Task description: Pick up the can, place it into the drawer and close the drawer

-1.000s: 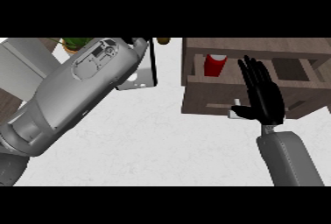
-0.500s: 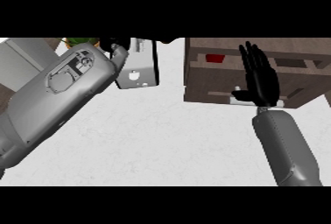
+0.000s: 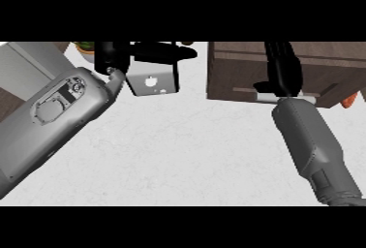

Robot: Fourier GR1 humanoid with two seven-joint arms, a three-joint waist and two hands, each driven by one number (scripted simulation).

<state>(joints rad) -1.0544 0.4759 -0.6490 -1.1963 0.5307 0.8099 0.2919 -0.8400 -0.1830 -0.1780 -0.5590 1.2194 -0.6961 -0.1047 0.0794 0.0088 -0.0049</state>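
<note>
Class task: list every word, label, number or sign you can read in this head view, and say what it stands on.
No readable words or numbers anywhere.
Small pale mark, shape unclear, no letters: on the grey square plate behind the left hand.
Brown wooden drawer unit, under the right hand: no label visible.

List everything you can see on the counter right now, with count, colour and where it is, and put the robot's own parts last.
Drawer unit: one, dark brown wood, upper right.
Counter: one, white speckled, across the middle.
Plant: one, green, upper left edge, mostly hidden.
Orange object: one, right edge, too cut off to identify.
Can: not visible.
Left hand: one, black, top centre-left, fingers unclear.
Right hand: one, black, fingers straight, flat against the drawer unit.
Forearms: two, grey, left and right.
</note>
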